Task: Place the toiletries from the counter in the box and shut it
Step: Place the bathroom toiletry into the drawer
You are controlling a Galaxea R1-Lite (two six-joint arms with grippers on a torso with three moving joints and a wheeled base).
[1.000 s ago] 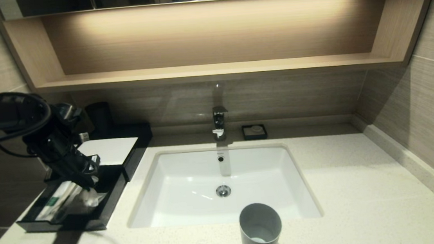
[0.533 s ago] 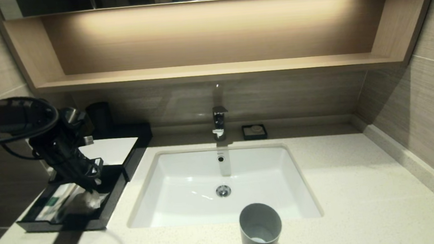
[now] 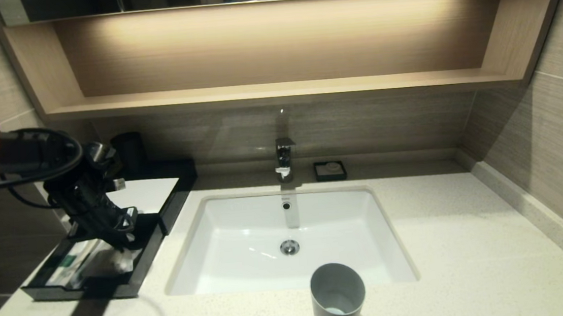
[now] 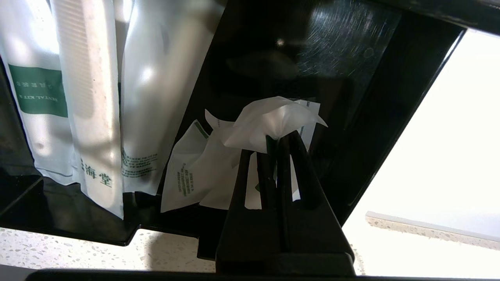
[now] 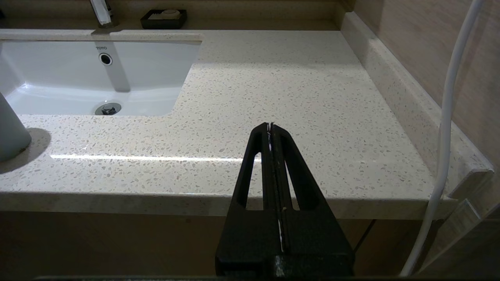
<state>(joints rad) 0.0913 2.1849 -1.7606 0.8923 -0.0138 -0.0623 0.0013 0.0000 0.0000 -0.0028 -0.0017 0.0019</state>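
Sachet (image 4: pixel 273 121) is being held pinched by the left gripper (image 4: pixel 278 142) over the drawer (image 3: pixel 143 264) at the counter's (image 3: pixel 447 245) left edge, near the wrapped sticks (image 4: pixel 90 97), presumably for release inside. Right gripper (image 5: pixel 271 130) is being kept clenched empty off the counter's front edge.

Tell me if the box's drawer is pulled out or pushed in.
Pulled out. The drawer sticks forward from under the white top panel, its inside exposed, with wrapped toiletries lying in it.

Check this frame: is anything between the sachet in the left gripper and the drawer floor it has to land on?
Nothing visible is. The left gripper is shut on the sachet inside the open drawer, bare black floor beyond it; the wrapped stick lies off to one side.
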